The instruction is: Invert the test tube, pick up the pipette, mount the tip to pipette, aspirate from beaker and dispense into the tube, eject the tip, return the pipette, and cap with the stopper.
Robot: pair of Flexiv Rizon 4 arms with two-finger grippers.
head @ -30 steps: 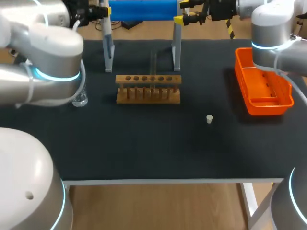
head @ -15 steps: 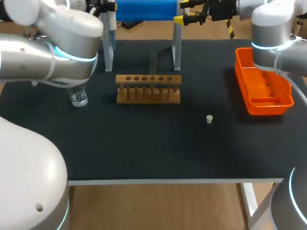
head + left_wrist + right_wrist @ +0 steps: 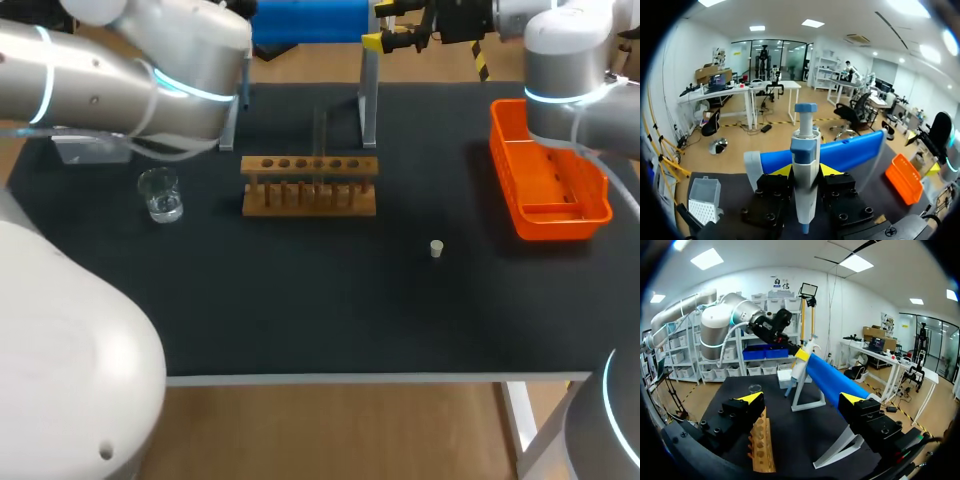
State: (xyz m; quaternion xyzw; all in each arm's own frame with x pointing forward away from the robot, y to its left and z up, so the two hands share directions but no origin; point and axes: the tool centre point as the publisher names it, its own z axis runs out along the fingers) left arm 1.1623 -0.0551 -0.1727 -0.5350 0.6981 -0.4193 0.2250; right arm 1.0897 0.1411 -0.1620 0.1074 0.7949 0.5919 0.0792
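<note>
A white and blue pipette (image 3: 805, 150) stands upright between the yellow tips of my left gripper (image 3: 805, 171), which is shut on it just in front of the blue pipette stand (image 3: 855, 152). In the right wrist view the left gripper (image 3: 792, 351) holds the pipette (image 3: 799, 365) at the stand's far end. My right gripper (image 3: 802, 399) is open and empty above the table's back edge, behind and to the right of the wooden rack (image 3: 762, 450). A test tube (image 3: 320, 135) stands in the rack (image 3: 310, 185). The beaker (image 3: 160, 195) sits left of the rack, and the small stopper (image 3: 436, 248) lies to its right.
An orange basket (image 3: 550, 180) stands at the table's right side. The tip box (image 3: 702, 200) sits at the back left, partly hidden under my left arm in the head view. The blue stand (image 3: 300, 20) spans the back edge on two grey legs.
My left arm has swung toward the blue stand, uncovering the beaker. The right arm has stayed still.
</note>
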